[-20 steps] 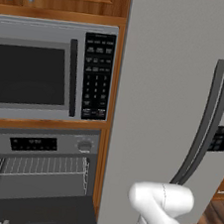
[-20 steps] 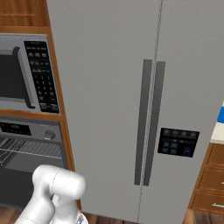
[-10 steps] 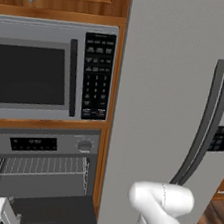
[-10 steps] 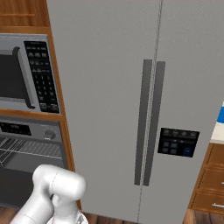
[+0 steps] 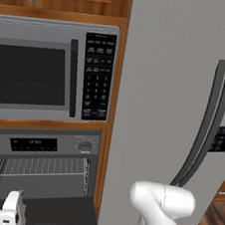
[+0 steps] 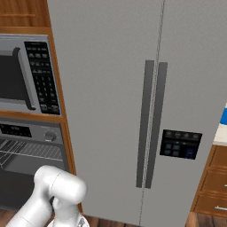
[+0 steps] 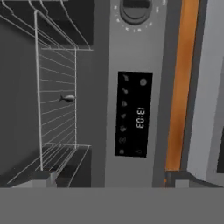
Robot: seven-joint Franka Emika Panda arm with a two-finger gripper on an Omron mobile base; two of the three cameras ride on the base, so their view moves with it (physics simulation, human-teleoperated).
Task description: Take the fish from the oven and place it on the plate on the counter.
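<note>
The claw (image 5: 12, 211) hangs low in front of the open oven (image 5: 39, 147), above the dropped door (image 5: 50, 217), with its fingers spread wide and nothing between them. In the hand view its two tips (image 7: 43, 176) rise at the bottom edge and the picture is rolled on its side, so the oven's display (image 7: 134, 114) and knob (image 7: 137, 8) run up the frame beside the cavity.

The fish (image 7: 68, 98) lies on the wire rack (image 7: 57, 109) inside the oven, near the rack's middle and well apart from the claw. It is very small against the wires.

Judging from this, the main risk is the reach itself. The hand is rolled, so a straight push forward could catch a fingertip on the rack's front bar or on the steel control panel instead of entering the opening. The door below limits how low the wrist can drop, and brushing it could knock the approach off line.

The second risk is the grasp. The fish is slender, so closing slightly off its body would pinch a rack wire or push the fish along or between the wires, perhaps toward the back of the rack.

The fridge (image 6: 150, 111) stands just beside the oven, near the arm's elbow (image 6: 60, 188), which leaves little room for a wide swing on the way out.
</note>
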